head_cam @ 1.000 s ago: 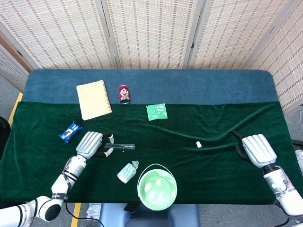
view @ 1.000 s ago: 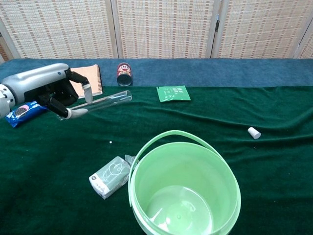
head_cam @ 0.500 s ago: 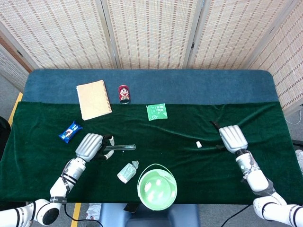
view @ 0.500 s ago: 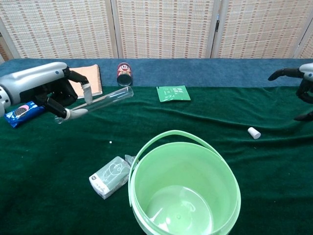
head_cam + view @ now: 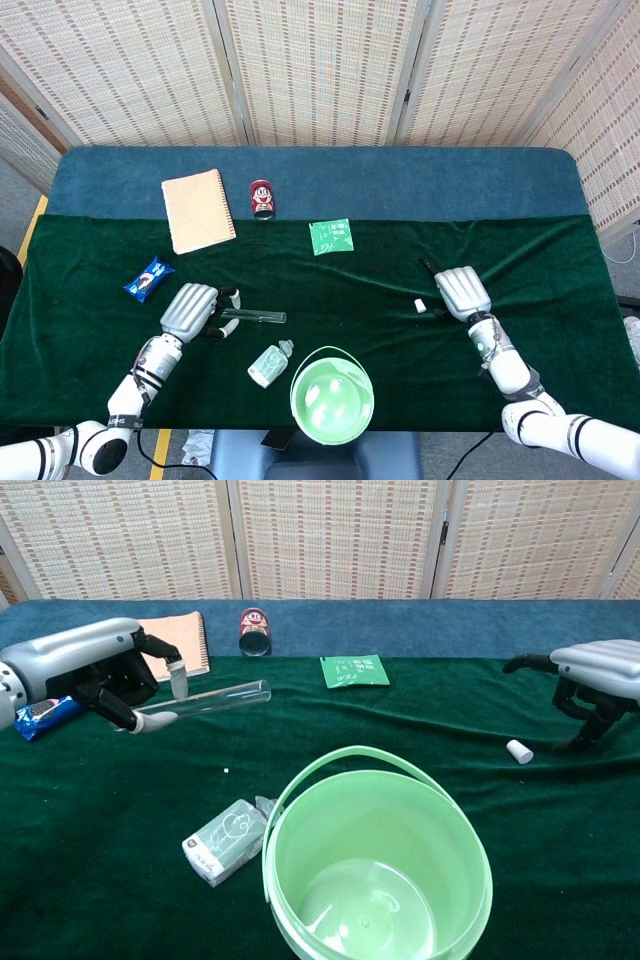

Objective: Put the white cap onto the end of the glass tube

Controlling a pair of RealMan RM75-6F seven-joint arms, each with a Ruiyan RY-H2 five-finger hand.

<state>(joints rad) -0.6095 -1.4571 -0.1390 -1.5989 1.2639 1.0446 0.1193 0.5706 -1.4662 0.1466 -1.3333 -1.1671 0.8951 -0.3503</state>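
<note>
Chest view, left of the frame: the left hand [image 5: 95, 670] is clamped on the clear glass tube [image 5: 205, 700], which it holds off the green-cloth-covered surface [image 5: 420, 720], roughly level, with its open end pointing toward the middle of the frame. At the right edge, the right hand [image 5: 595, 685] hangs just above the small white cylindrical cap [image 5: 518, 751], fingers curled downward and apart, holding nothing. The cap lies on its side on the cloth, at centre right in both views, and is not yet touched.

The cap is the likely trouble. It is tiny beside the fingers and lies on its rounded side, so a fingertip landing a little off could nudge it into a roll across the cloth rather than pinch it. The cloth shows folds near the cap, which could tip it or hide part of it as the fingers close. A pinch across the open mouth would also leave no way to seat it on the tube.

The tube is a second risk: smooth glass held near one end, with most of its length unsupported. It could sag or slip, and pushing the cap on off-axis might lever it out of the left hand. The pale green plastic bucket [image 5: 378, 855] sits low at centre, below the likely meeting point; a dropped cap could land inside it.
</note>
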